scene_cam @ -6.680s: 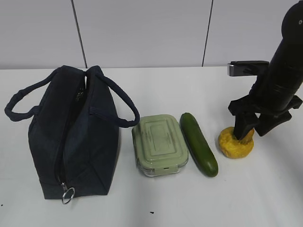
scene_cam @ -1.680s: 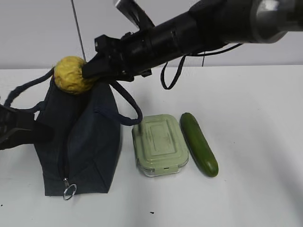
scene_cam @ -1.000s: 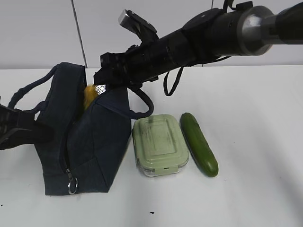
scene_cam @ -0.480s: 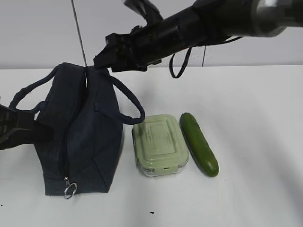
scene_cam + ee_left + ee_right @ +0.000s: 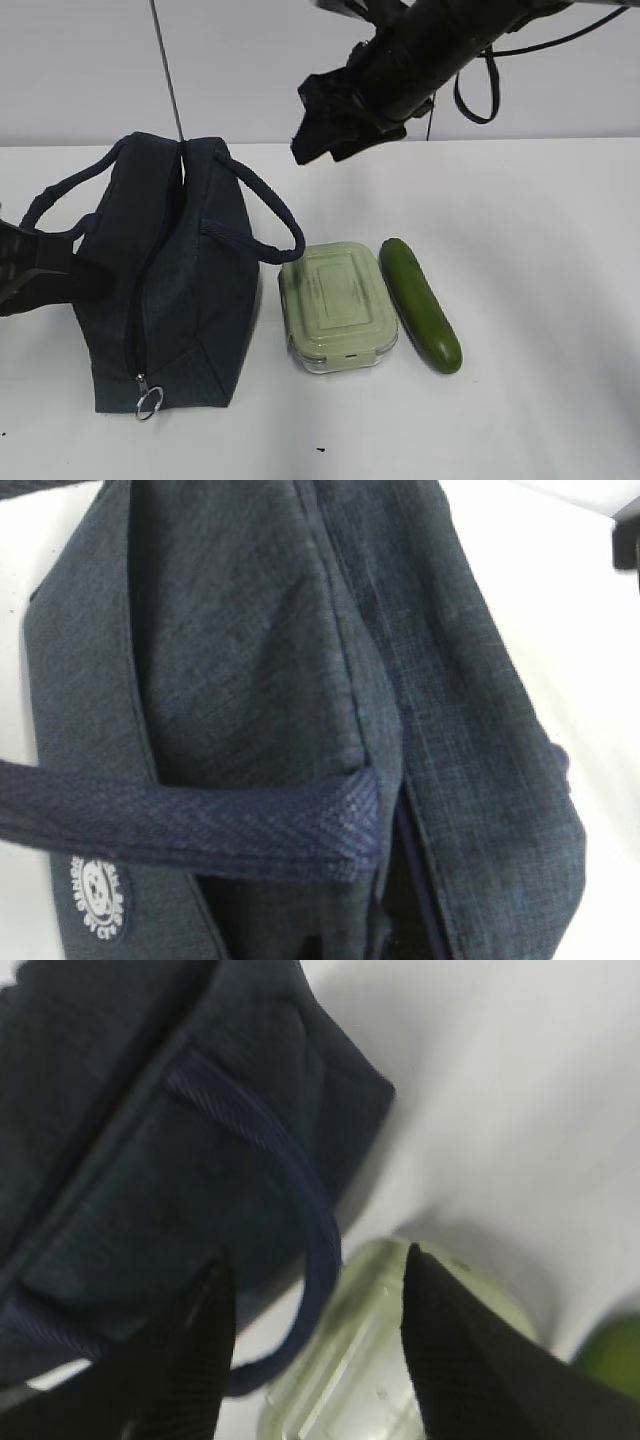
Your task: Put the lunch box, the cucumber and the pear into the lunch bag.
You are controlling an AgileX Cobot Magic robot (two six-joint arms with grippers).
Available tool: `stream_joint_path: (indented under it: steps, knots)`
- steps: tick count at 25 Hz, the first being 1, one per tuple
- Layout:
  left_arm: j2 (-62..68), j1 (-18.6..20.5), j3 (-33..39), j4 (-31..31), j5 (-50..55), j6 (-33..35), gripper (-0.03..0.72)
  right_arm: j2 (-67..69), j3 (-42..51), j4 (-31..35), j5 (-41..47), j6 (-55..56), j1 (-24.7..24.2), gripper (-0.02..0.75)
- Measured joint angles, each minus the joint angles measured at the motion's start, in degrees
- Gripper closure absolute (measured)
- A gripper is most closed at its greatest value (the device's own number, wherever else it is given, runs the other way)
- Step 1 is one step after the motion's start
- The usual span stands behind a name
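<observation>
Lunch bag (image 5: 165, 280) stands on the left of the table (image 5: 540, 260), its top seam pinched nearly shut in the exterior view. I see no pear in any view; I judge it is inside the bag, but cannot confirm. Lunch box (image 5: 337, 306) lies just right of the bag, touching or almost touching its side, under the near loop handle (image 5: 262, 220). Cucumber (image 5: 420, 304) lies just beside the box on its right.

Right gripper (image 5: 315, 1340) hangs empty above the table, jaws spread wide, over the handle and the box's left end. Left gripper (image 5: 40, 275) sits at the bag's left side by the far handle; I cannot tell whether it is gripping fabric.

Risks as I judge them:
- Mouth too narrow for the box; it could catch on the rim and tip the bag.
- Handle draped by the box could snag a finger on descent.
- Smooth lid and tight gap to the cucumber could cause a slip or nudge the cucumber away.
</observation>
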Motion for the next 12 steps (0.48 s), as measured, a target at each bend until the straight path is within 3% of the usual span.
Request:
stream_joint_path:
  steps: [7, 12]
  knots:
    - [0.0, 0.0, 0.0, -0.34, 0.36, 0.0, 0.704, -0.23, -0.08, -24.31, 12.86, 18.89, 0.0, 0.318]
    - [0.0, 0.0, 0.0, -0.47, 0.66, 0.0, 0.704, 0.79, -0.08, -29.15, 13.76, 20.5, 0.11, 0.317]
